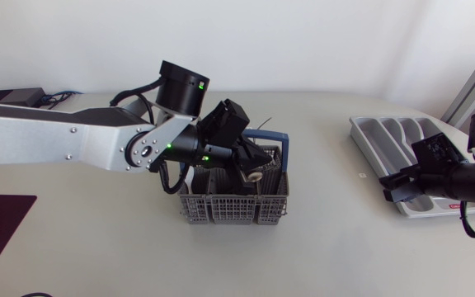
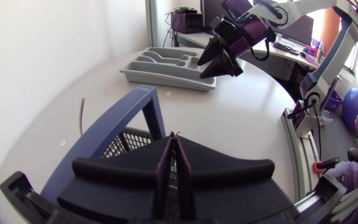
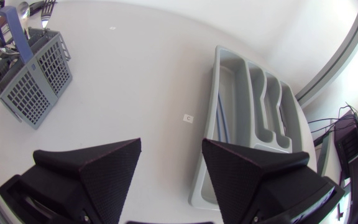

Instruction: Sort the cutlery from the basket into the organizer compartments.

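Left end effector (image 2: 174,138): fingers pressed together, above the grey basket (image 1: 221,210) at mid-desk (image 1: 122,247). Right end effector (image 3: 171,152): fingers spread wide, over the organizer (image 3: 235,87) edge, well apart from the basket.

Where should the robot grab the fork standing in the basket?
Probably at its top end, the tines and neck poking above the rim, coming straight down from above. The fork stands upright in the basket with its handle sunk inside, and the grid walls block the sides.
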Motion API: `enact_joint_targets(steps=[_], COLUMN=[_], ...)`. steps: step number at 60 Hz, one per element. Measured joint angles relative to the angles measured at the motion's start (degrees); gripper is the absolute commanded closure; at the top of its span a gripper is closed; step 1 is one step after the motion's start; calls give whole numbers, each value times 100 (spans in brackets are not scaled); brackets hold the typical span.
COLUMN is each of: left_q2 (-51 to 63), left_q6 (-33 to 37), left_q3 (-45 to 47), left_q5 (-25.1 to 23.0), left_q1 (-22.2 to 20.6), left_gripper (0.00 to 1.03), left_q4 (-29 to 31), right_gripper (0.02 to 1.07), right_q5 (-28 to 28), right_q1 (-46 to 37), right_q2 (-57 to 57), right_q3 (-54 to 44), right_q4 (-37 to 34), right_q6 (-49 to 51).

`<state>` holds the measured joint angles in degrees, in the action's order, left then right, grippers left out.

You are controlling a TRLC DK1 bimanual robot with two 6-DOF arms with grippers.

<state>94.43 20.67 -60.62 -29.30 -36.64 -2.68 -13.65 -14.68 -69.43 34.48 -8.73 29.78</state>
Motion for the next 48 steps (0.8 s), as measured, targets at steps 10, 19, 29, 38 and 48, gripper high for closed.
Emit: enact_joint_targets(steps=[10, 19, 29, 38, 48], left_q2=[-70, -186, -455, -748, -1086], left_q6=[-127, -295, -448, -562, -614], left_q3=[-15, -15, -15, -15, -15], left_q5=[-208, -205, -306, -348, -389], left_q1=[98, 146, 166, 166, 190], left_gripper=[100, 100, 100, 100, 100], left_q4=[160, 337, 546, 664, 848], right_gripper=[35, 35, 35, 35, 35], right_q5=[22, 87, 149, 177, 192], right_q1=[9, 96, 173, 223, 264], right_q2=[0, 72, 179, 249, 304], right_q3=[0, -48, -107, -125, -136], right_q4=[0, 2, -2, -2, -7], right_q6=[0, 0, -2, -2, -2])
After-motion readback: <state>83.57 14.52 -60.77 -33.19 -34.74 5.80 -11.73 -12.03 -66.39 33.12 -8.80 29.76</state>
